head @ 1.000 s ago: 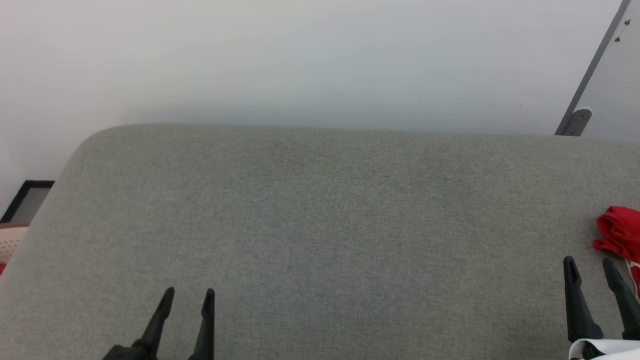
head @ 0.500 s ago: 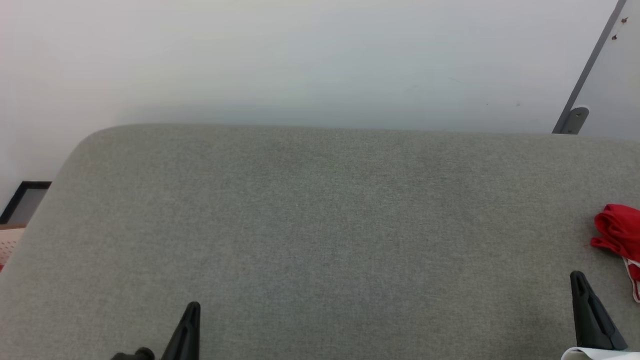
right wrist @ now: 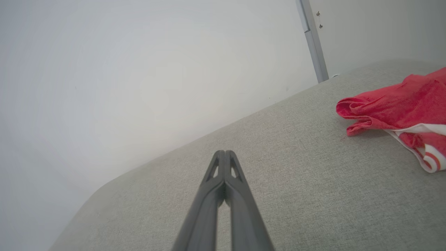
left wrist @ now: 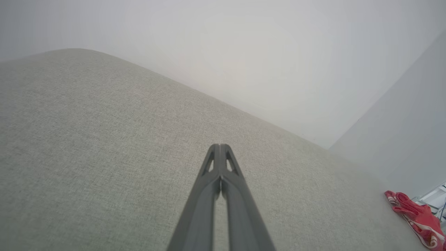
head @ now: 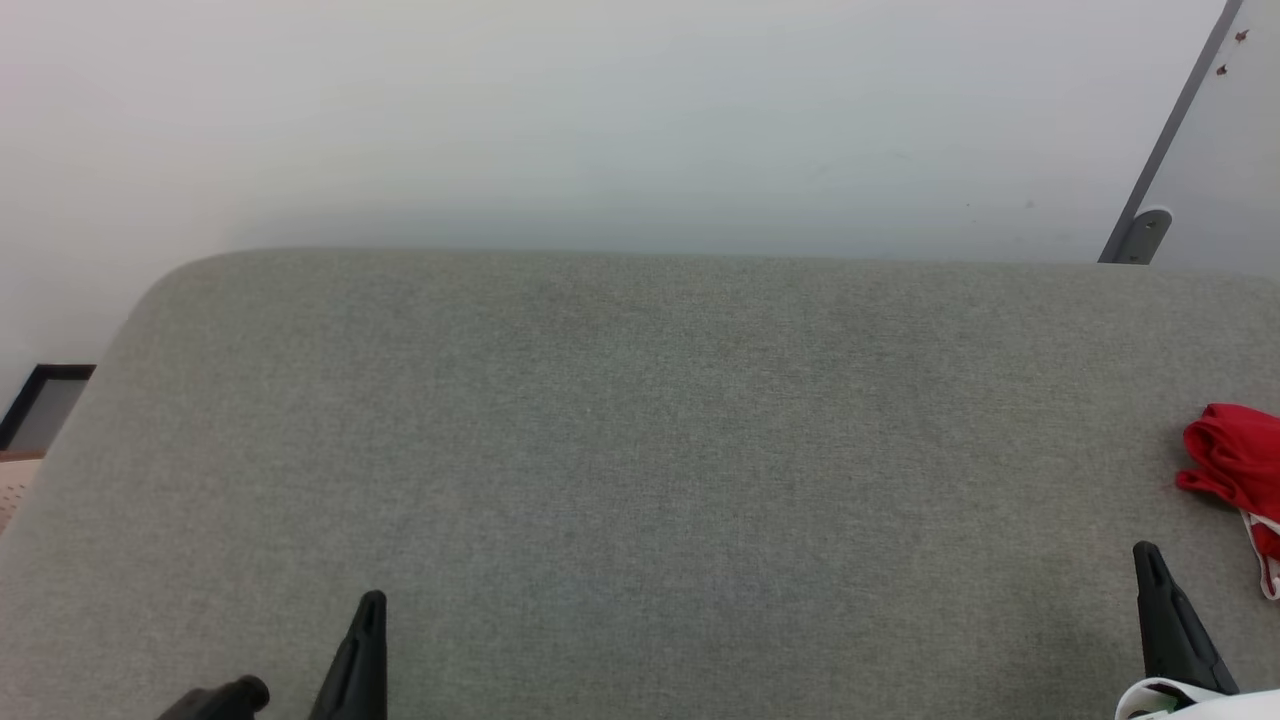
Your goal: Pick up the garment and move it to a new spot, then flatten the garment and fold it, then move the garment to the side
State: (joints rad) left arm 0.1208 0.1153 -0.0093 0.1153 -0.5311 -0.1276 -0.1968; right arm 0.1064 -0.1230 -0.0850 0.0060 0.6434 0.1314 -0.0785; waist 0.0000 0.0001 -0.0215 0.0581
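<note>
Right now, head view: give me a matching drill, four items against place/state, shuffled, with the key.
Items
1. garment
2. left gripper
3. right gripper
4. grey padded surface

Places/states
A. shut, lower left, far from the garment
B. spans the view, with a rounded far-left corner
C. crumpled red heap, cut off by the right edge
D. shut, lower right, just short of the garment, not touching it

Pairs: 1-C, 2-A, 3-D, 4-B
</note>
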